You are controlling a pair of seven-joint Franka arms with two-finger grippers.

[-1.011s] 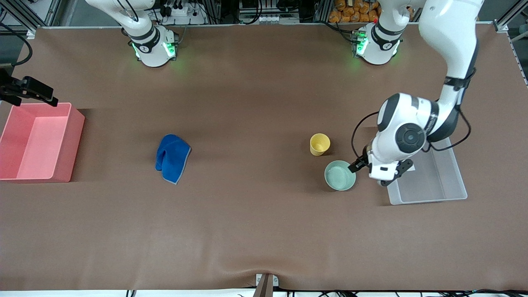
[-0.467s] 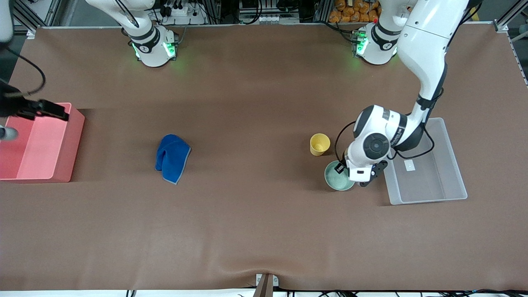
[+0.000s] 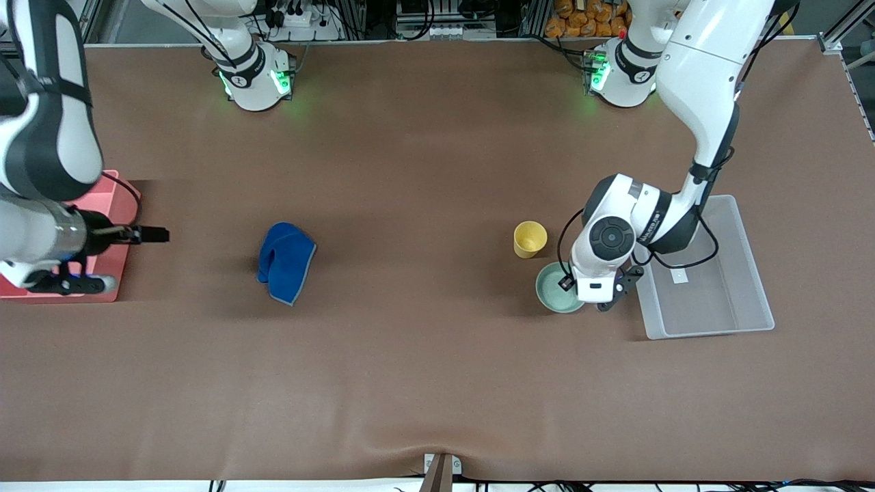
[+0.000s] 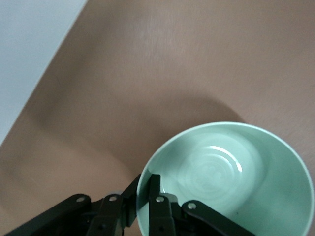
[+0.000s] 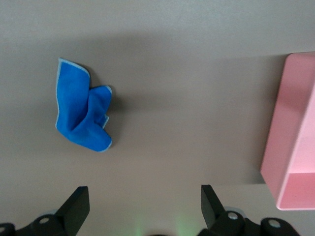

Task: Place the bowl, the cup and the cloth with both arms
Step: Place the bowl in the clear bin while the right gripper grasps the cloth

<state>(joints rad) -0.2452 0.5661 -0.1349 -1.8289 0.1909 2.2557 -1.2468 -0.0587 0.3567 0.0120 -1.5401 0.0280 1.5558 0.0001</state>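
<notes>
Pale mint-green round bowl [image 3: 557, 290] on the brown bench [image 3: 437, 383], rim pinched between the left gripper [image 4: 146, 195] fingers [image 4: 156, 189], one inside, one outside. Plain yellow cup [image 3: 530, 239] just beside; clear plastic bin [image 3: 711, 294] near. Right gripper [image 3: 130, 256], fingers spread wide, by the pink bin [image 3: 109, 205]; royal-blue cloth [image 3: 286, 262] apart from them.

Even overhead light, soft shadows

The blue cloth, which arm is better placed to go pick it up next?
The right. Its open right gripper hangs by the pink bin with the cloth lying free on the table toward its end. The left gripper is shut on the bowl rim at the other end.
</notes>
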